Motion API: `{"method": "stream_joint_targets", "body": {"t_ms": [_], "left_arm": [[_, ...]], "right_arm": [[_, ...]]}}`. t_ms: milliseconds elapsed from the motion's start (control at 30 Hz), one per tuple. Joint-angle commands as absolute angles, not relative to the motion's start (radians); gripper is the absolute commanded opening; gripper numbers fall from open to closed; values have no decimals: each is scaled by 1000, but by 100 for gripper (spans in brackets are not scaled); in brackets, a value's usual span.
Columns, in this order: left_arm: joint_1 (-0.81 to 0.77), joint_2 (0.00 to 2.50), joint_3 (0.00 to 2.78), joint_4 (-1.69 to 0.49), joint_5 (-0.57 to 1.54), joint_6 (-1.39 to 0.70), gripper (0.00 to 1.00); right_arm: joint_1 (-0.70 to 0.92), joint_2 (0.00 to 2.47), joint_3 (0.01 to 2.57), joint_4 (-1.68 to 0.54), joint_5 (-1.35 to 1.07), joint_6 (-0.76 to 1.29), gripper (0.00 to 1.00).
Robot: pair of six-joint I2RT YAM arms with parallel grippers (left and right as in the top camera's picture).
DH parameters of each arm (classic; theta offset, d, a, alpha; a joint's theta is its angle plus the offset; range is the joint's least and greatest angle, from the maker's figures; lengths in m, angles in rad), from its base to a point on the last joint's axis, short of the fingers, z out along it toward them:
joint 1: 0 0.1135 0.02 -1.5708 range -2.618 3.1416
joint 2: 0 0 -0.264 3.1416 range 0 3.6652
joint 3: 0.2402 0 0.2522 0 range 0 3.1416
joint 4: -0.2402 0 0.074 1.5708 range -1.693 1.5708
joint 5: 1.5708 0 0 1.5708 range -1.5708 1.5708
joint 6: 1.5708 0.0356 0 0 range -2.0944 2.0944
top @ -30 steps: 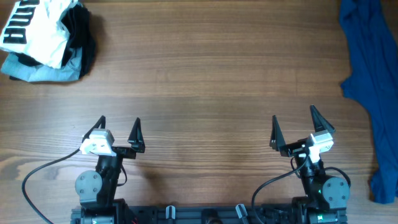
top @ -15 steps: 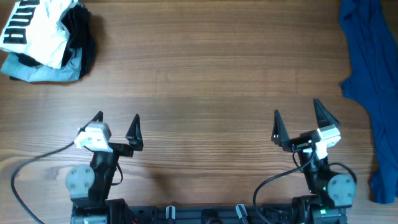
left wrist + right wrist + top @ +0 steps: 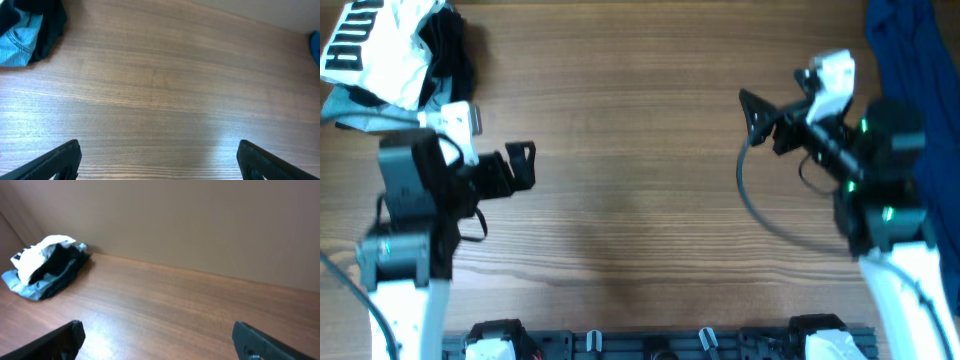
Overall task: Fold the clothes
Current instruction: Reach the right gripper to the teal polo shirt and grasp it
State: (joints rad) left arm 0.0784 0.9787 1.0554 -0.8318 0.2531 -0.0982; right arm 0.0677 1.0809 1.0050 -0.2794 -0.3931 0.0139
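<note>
This looks like a robot lab: the left arm (image 3: 412, 200) and the right arm (image 3: 880, 160) stand at a wooden table (image 3: 640, 130) with a plain brown wall (image 3: 200, 220) behind it.

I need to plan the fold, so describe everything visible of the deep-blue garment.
The deep-blue garment is plain, soft, wrinkly cloth with no print. It lies unfolded and bunched on the wooden table at its far right side, running out of the overhead view at the top and right. The right arm overlaps its lower part and hides it. Only a blue sliver shows in the left wrist view. Neither the left gripper nor the right gripper touches it.
</note>
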Motion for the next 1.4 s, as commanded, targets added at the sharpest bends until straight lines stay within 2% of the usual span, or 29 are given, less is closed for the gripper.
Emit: {"method": "stream_joint_targets", "body": {"t_ms": [0,67,333,367,467,533,600,900,1200,1367], "left_arm": [[76,1113,1166,-904,268,-87,100],[76,1165,1167,-902,300,-87,100],[76,1296,1167,-901,307,-87,100],[76,1298,1167,-897,307,-87,100],[76,1298,1167,-889,307,-87,100],[76,1298,1167,-868,310,-87,100],[76,1298,1167,-853,316,-88,100],[76,1298,1166,-846,318,-88,100],[76,1298,1166,-846,318,-88,100],[76,1298,1166,-846,318,-88,100]], "right_arm": [[72,1253,1198,-463,-419,-60,100],[72,1348,1271,-562,-418,-109,100],[72,1524,1281,-545,-410,-110,100],[72,1536,1281,-537,-368,-112,100],[48,1597,1281,-531,111,120,100],[8,1632,1281,-536,263,224,99],[-47,1668,1281,-532,316,271,97],[-287,1824,1281,-502,311,261,83],[-403,1933,1280,-491,262,262,48],[-404,2003,1280,-479,258,266,43]]}}
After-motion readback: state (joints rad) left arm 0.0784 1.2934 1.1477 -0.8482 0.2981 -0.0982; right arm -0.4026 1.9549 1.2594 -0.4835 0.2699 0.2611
